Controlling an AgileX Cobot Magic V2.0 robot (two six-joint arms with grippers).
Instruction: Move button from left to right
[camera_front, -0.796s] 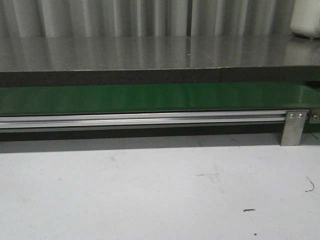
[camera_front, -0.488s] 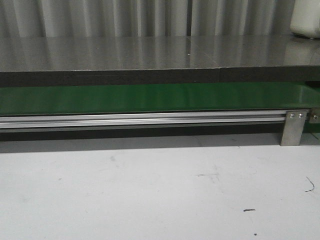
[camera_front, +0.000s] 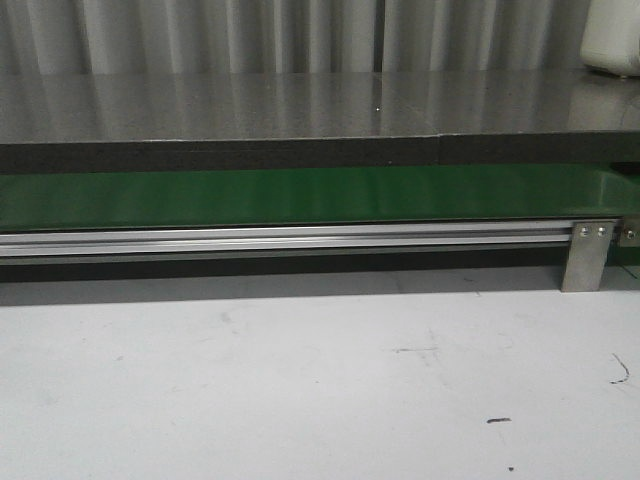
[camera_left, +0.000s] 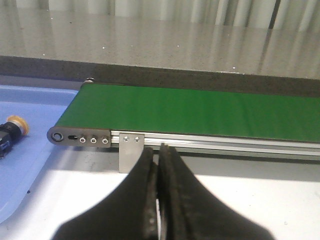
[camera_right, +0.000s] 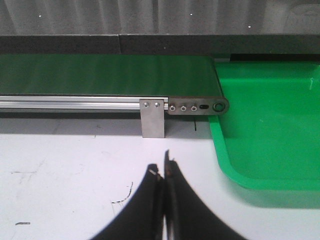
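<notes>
**Both end effectors closed and empty; button lies in the blue tray**

On my left wrist feed, the left end effector has its black fingers pressed together with nothing between them, hanging above the white tabletop. The right end effector looks the same: fingers together, empty, over the same scuffed white surface.

Beyond the left fingers I see the long green conveyor belt on its silver aluminium rail. Just off its end lies the shallow light-blue plastic tray, and in it the small push-button with an orange-yellow round cap on a black body, on its side.

On the right wrist feed, a bright green plastic bin sits at the belt's other end.
</notes>
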